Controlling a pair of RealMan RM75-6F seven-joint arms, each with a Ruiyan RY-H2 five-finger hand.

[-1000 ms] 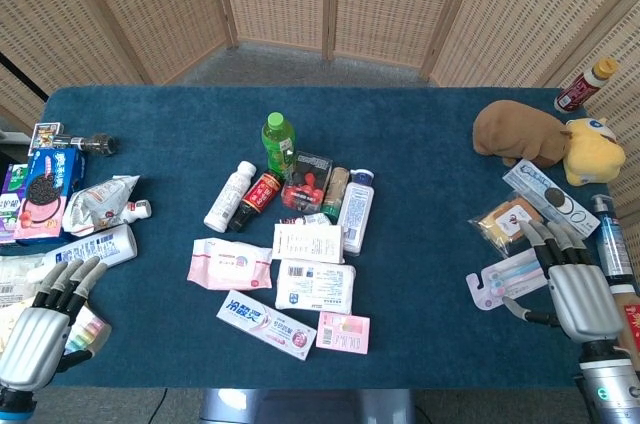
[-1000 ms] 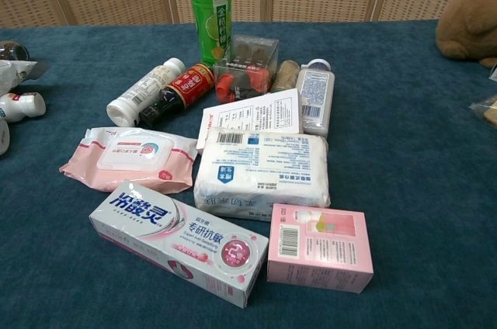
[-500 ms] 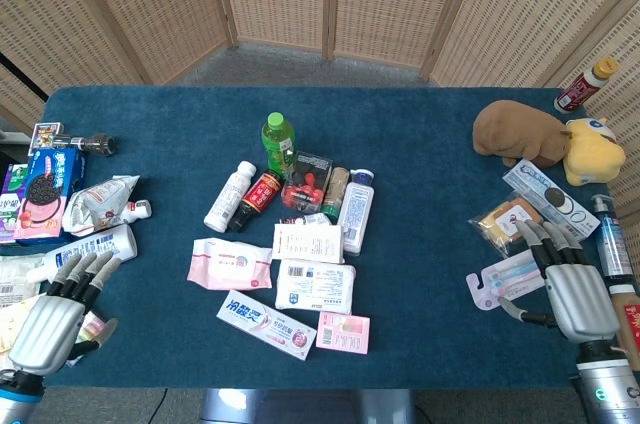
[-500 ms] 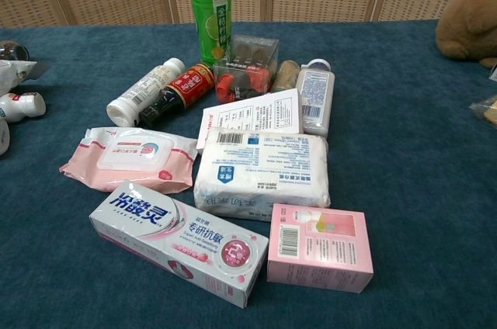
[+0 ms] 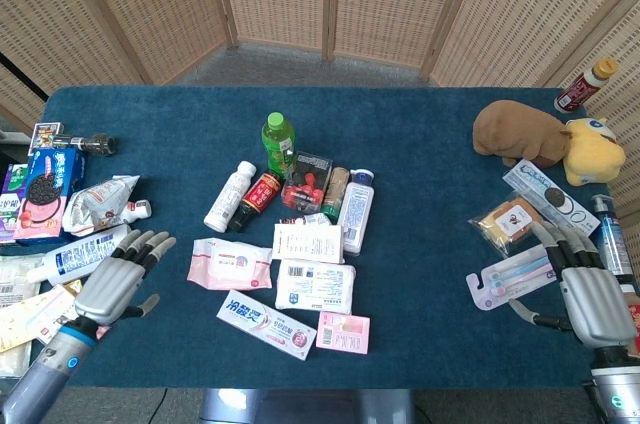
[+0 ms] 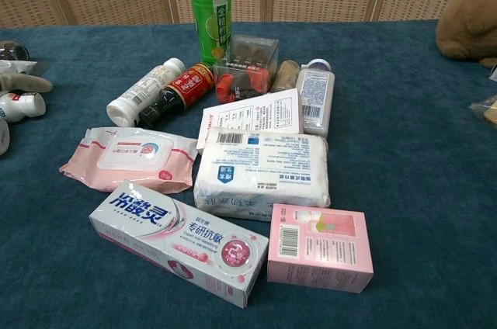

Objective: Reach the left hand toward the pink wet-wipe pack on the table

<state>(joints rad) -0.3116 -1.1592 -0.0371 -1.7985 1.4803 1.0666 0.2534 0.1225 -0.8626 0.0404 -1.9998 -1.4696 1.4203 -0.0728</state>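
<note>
Change: since a second before, the left hand [image 5: 118, 279] had swung away from the near left corner of the tabletop [image 5: 420, 154] and travelled inward toward the middle; the right hand [image 5: 590, 289] had hardly shifted.
Left hand: held nothing, its fingers [image 5: 150, 242] spread apart and stretched toward the pack, palm down just above the cloth; in the chest view only a fingertip showed at the left border.
Why so held: my reading was that the flat, open pose kept it clear of the snack packets [image 5: 45, 194] along the left edge while it lined up with the target.
Pink wet-wipe pack [image 5: 230, 264]: lay flat, left of the central cluster and toward the near edge, with its white flap lid up; a short gap of bare cloth still separated it from the fingertips.
Neighbours: a toothpaste box [image 5: 266, 323] just nearer the front edge and a white tissue pack [image 5: 315, 286] just beside it on the right, both close enough to be nudged.
Right hand: rested open and empty, fingers apart, at the near right corner beside a toothbrush card [image 5: 510, 277], seemingly parked out of the way.
Progress: reach judged well underway but not finished.
</note>
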